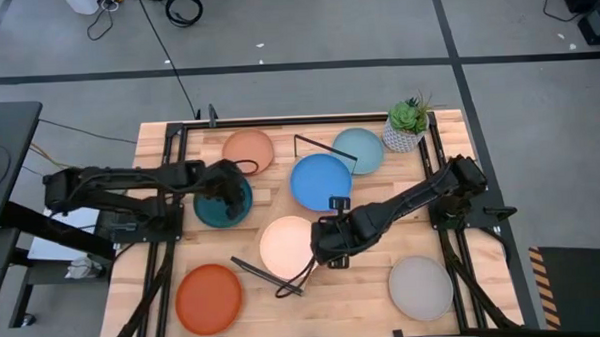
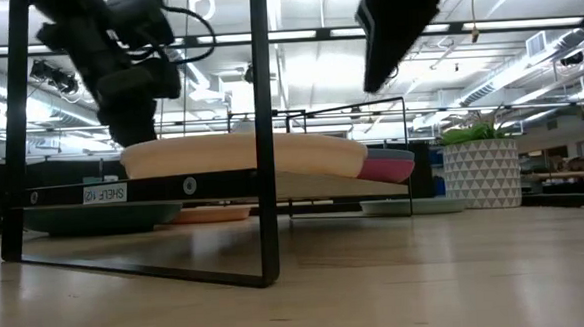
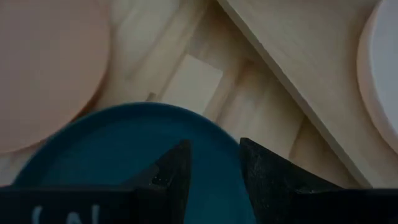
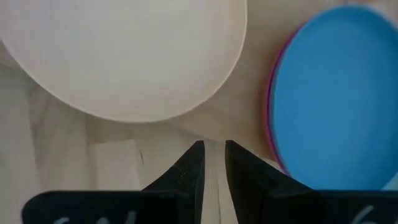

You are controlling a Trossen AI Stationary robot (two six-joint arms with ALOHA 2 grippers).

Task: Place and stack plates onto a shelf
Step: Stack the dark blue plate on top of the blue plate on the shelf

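Note:
The shelf [image 1: 304, 211] lies slantwise across the middle of the table, on its black end brackets. On its plank rest the cream plate [image 1: 287, 245] and the bright blue plate [image 1: 320, 181], which sits on the magenta plate [image 4: 272, 93]. The dark teal plate [image 1: 213, 210] lies flat on the table left of the shelf. My left gripper [image 3: 214, 146] hangs open over it, its fingers above the plate's inner face; whether it touches I cannot tell. My right gripper [image 4: 213, 146] is raised between the cream and blue plates, with a narrow gap between its fingers. The low view shows it high above the shelf [image 2: 173, 187].
The salmon plate [image 1: 247, 150] and light blue plate [image 1: 359, 149] lie near the far edge, with a white potted plant [image 1: 406, 127] at the far right corner. The orange plate [image 1: 208, 298] and grey plate [image 1: 420, 286] lie near the near edge. Black frame rails run along both table sides.

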